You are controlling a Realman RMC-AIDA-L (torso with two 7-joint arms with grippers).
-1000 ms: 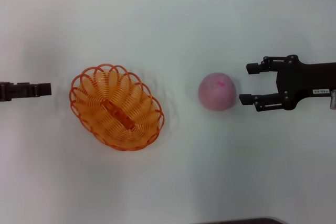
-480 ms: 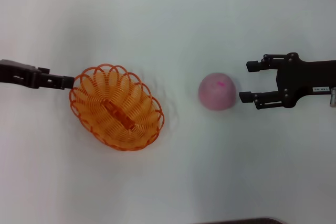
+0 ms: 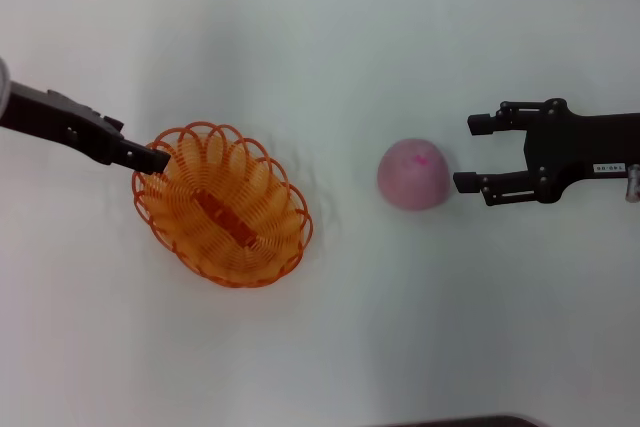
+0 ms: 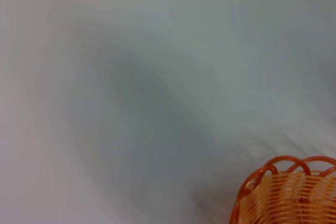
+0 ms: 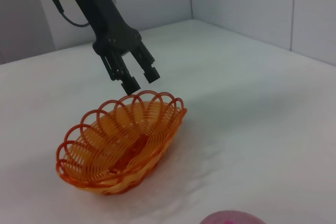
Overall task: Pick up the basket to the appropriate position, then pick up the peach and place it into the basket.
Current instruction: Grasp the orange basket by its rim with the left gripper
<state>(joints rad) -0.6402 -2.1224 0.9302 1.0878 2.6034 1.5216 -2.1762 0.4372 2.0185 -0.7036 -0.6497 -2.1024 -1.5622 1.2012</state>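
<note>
your left gripper [image 3: 158,161] comes in from the counter's left edge and hangs just above the scalloped rim at the left end of the oval orange wire basket [image 3: 222,204]. in the right wrist view its fingers [image 5: 132,85] stand wide apart, tips just over the loops, holding nothing. the basket sits on the white counter [image 3: 320,37] left of middle, its long axis running on a slant from far-left to near-right, so the rim end nearest this gripper is the far-left one. the grasp turns on that: the rim lies straight below and slightly right of the fingertips, so a short drop should straddle a loop. the left arm is plainly the nearer one for the basket. further right, the round pale pink peach [image 3: 413,175] rests well apart from the basket. your right gripper [image 3: 470,154], reaching in from the right edge, waits with fingers spread wide just beside the peach, not touching it.
</note>
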